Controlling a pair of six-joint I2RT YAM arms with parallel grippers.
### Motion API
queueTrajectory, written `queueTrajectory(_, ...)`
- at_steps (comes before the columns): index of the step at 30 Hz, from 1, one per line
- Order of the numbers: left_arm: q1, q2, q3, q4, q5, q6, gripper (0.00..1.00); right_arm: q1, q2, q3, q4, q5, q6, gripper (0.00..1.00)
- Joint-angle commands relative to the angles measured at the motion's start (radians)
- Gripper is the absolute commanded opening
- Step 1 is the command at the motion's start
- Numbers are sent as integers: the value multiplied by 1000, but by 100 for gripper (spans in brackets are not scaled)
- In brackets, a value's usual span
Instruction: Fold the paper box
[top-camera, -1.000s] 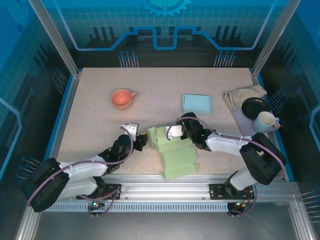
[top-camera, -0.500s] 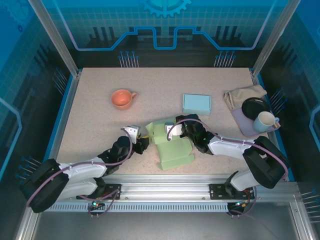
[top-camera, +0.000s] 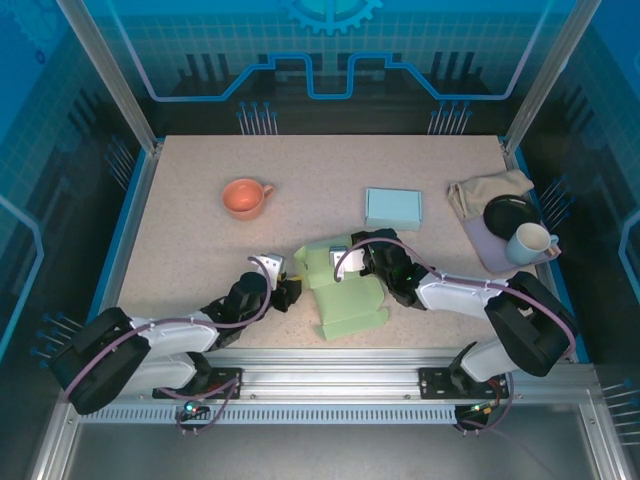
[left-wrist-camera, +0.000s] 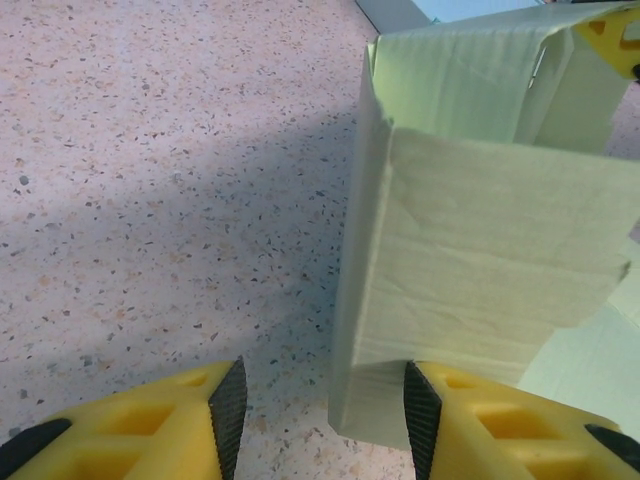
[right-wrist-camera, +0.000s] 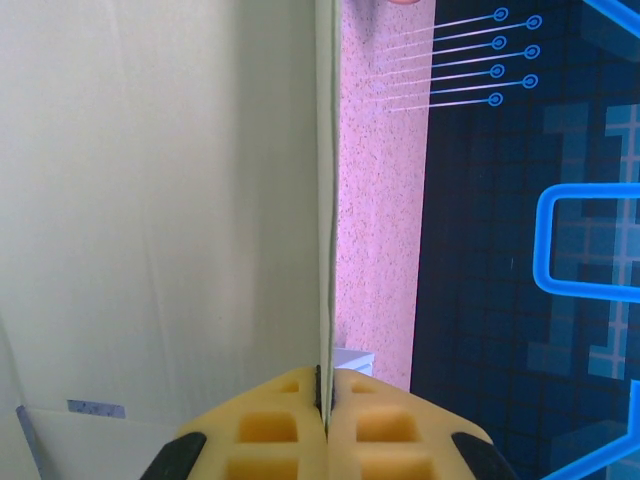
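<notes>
So the green paper box (top-camera: 345, 290) sits near the front middle of the table (top-camera: 200, 160), right between the two arms, part folded; a couple of walls are standing while the near end lies flat as a loose flap. The right gripper (right-wrist-camera: 325, 392) is clenched tight on the thin edge of one upright wall, you can see the card pinched between the yellow fingers (right-wrist-camera: 270, 420) in the right wrist view. The left gripper (left-wrist-camera: 320, 405) has its jaws parted about halfway and straddles the lower corner of another wall; one pad looks to be against the card and the other stands apart over bare table, so I'd say it's grasping nothing yet. My read is we're mid-fold, with the right arm holding a side up so the left can take the neighbouring panel. The next move probably wants the left one to close on that corner or push it inward, without the right letting the wall flop or crease. As for writing, the tiny bluish strip (right-wrist-camera: 95, 408) low on the card in the right wrist view is just a slot with the table showing through; no brand anywhere I can make out. The orange cup (top-camera: 243, 197) and the pale blue box (top-camera: 393, 207) sit further back, well apart from all this.
</notes>
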Motion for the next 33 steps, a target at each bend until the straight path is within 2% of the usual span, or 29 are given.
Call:
queueTrajectory(1,4,-4,40,10,25,-11,49,4,5,-14,39,-21,6,0)
queueTrajectory(23,-12,25,109,-53,37,-72,50,19,23,-17,43,-10,-14,0)
queueTrajectory(29,-21,60,169,-166,-21,-130,51,27,29,-18,43,2,-23,0)
queueTrajectory(33,-55,91,165,-131,-71,-162,51,29,34,-18,42,10,-26,0)
